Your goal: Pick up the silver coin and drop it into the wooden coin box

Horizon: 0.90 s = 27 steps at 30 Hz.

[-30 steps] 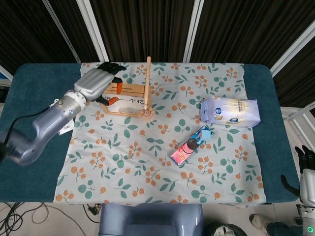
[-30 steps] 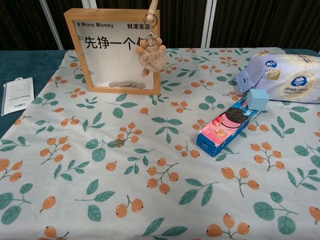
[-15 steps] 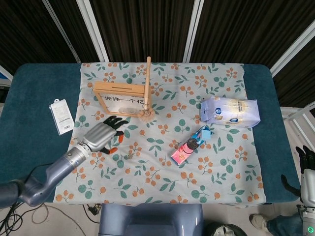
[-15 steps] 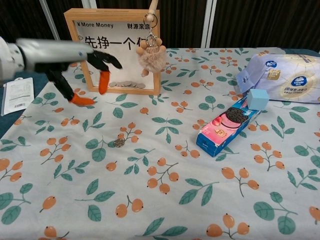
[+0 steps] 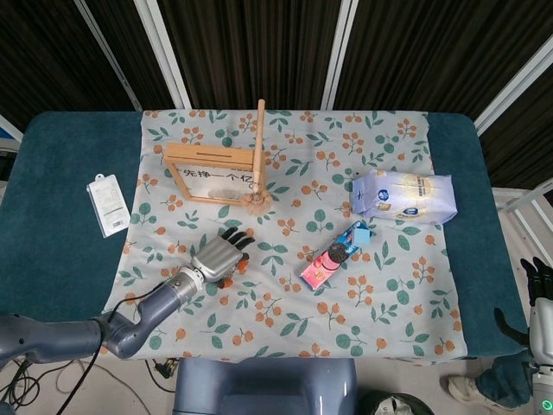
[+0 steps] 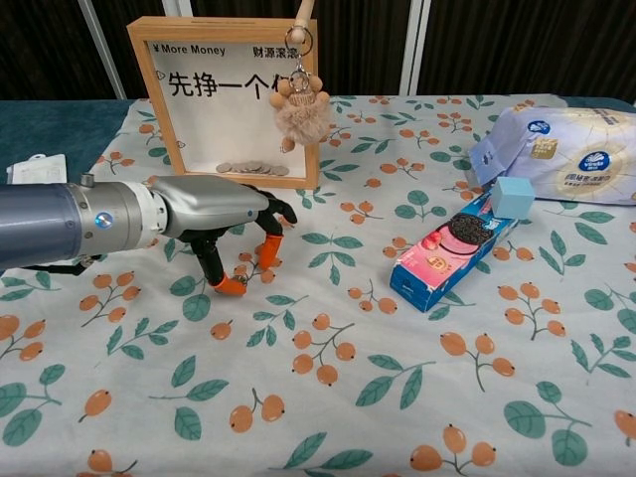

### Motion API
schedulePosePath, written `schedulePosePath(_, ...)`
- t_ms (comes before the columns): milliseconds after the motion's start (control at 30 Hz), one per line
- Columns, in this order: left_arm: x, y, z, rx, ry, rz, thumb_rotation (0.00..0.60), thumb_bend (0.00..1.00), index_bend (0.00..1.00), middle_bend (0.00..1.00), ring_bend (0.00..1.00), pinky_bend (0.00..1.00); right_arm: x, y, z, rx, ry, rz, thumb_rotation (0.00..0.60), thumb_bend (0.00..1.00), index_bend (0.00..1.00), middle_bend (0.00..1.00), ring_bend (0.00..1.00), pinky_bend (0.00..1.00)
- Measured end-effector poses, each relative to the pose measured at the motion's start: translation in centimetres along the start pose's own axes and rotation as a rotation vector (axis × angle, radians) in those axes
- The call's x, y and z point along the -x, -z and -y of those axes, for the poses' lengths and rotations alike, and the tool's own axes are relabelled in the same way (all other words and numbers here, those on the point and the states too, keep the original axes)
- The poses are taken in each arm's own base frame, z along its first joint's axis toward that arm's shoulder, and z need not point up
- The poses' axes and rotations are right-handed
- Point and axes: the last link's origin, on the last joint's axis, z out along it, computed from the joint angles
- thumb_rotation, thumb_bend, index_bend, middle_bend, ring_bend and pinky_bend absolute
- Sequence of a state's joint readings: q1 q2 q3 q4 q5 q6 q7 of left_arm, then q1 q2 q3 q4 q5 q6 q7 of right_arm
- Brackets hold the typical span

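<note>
The wooden coin box (image 5: 210,176) stands upright at the back left of the floral cloth, and several coins show behind its clear front (image 6: 224,119). My left hand (image 5: 222,255) reaches in from the left, in front of the box. Its orange-tipped fingers (image 6: 231,286) are spread and point down at the cloth, right where the silver coin lay. The hand hides the coin in both views, and nothing shows between the fingers. My right hand (image 5: 539,292) hangs off the table's right side, holding nothing.
A plush keychain (image 6: 302,107) hangs over the box's right edge. A pink and blue biscuit box (image 6: 449,248) lies at centre right, with a white packet (image 6: 561,151) behind it. A white card (image 5: 108,205) lies on the blue table, left of the cloth.
My left hand has moved from over the coin box down and towards the front. It now stands with its fingertips over the coin's spot. The right hand has not moved.
</note>
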<state>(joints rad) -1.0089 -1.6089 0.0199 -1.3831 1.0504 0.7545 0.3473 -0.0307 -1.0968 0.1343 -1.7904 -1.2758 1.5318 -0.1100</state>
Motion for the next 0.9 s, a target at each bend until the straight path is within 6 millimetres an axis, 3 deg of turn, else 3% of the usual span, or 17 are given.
schedulePosePath(367, -1.1, -0.2, 0.1, -0.015, -0.051, -0.02, 0.6, 0.16, 0.46, 0.06, 0.0, 0.0, 0.0, -0.1, -0.1, 0.006, 0.003, 0.008, 0.6, 0.37, 0.1, 0.05, 0.0, 0.0)
schedulePosePath(567, -1.4, 0.2, 0.4, -0.029, -0.069, -0.04, 0.6, 0.08, 0.46, 0.06, 0.0, 0.0, 0.0, -0.1, -0.1, 0.01, 0.005, 0.009, 0.6, 0.37, 0.1, 0.05, 0.0, 0.0)
schedulePosePath(900, -0.7, -0.3, 0.3, -0.043, -0.112, -0.053, 0.6, 0.03, 0.46, 0.06, 0.0, 0.0, -0.1, -0.1, -0.2, 0.015, 0.002, 0.004, 0.6, 0.37, 0.1, 0.05, 0.0, 0.0)
